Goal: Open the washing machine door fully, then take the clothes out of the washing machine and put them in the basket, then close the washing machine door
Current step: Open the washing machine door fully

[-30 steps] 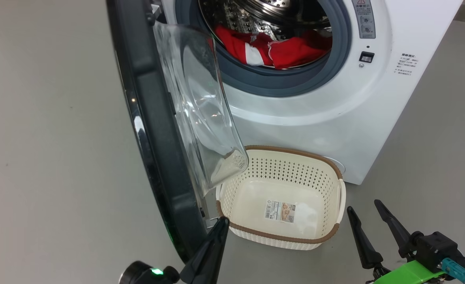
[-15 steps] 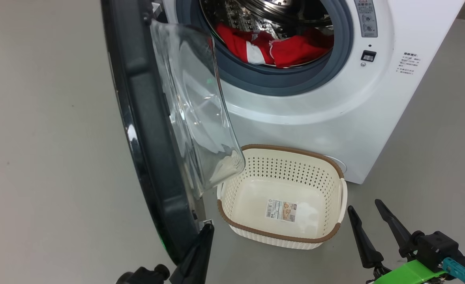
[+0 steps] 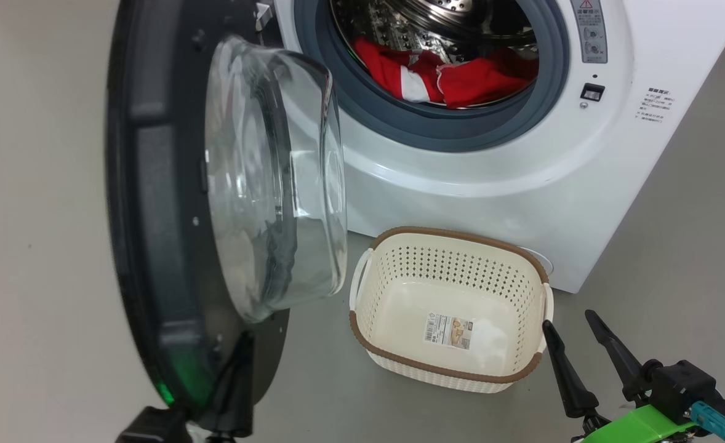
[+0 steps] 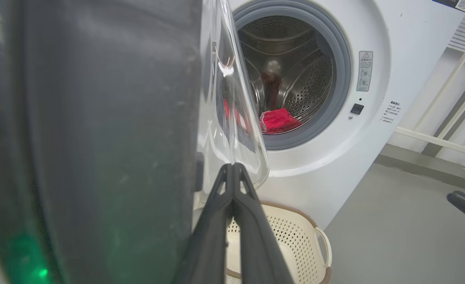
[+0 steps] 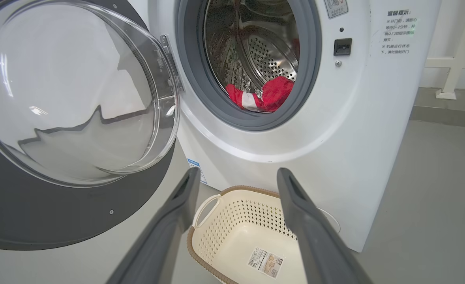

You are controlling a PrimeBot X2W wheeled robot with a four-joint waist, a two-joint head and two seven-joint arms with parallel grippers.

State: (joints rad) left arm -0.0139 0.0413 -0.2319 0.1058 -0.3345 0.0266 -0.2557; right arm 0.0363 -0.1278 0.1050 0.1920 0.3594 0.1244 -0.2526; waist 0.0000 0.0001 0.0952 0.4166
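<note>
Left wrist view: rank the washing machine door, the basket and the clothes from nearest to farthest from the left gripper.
From the left gripper:
1. washing machine door, right alongside, on the view's left.
2. basket, low, just beyond its tips.
3. clothes, farthest, inside the drum.

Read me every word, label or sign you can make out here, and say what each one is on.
"温馨提示": heading of the printed notice on the big white front-loading washing machine; the lines beneath are too small.
Pale warning sticker beside the drum opening: red triangle sign, text unreadable.
Paper label in the cream perforated plastic basket: barcode, print too small.
Small blue sticker: unreadable.
</note>
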